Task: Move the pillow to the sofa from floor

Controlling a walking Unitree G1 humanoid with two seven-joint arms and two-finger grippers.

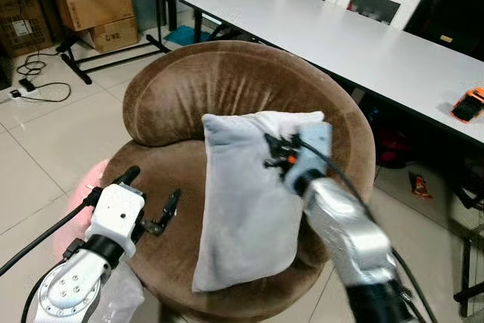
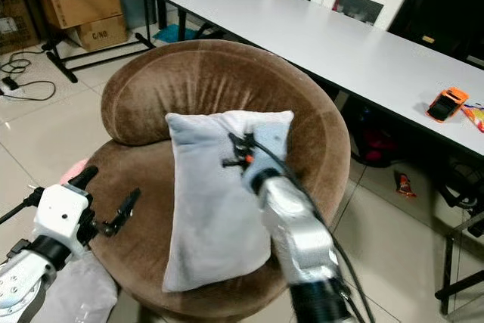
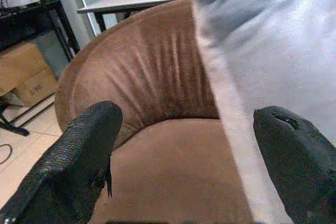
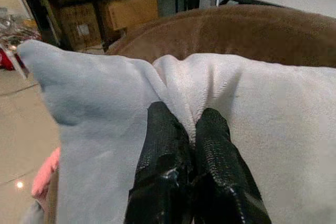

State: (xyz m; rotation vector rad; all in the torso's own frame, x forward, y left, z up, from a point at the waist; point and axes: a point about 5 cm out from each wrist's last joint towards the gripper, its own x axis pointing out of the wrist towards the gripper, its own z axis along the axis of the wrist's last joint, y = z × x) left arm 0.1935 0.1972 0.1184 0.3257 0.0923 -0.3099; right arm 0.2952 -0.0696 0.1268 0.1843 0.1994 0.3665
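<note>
Right claw (image 4: 191, 145) pinches the pillow (image 1: 246, 202), hiding the sofa (image 1: 219, 81) seat; left claw (image 1: 155, 202) spread.

Pillow (image 1: 246, 202) held over sofa (image 1: 219, 81) seat; table (image 1: 340, 35) behind, boxes (image 1: 94, 9) left.

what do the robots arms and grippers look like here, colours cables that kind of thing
Both arms are silver metal with black cables running along them. The left gripper sits on a white boxy wrist block and has two long black fingers with a textured surface. The right gripper has the same black fingers, with small orange-red parts and wiring at its wrist.
</note>
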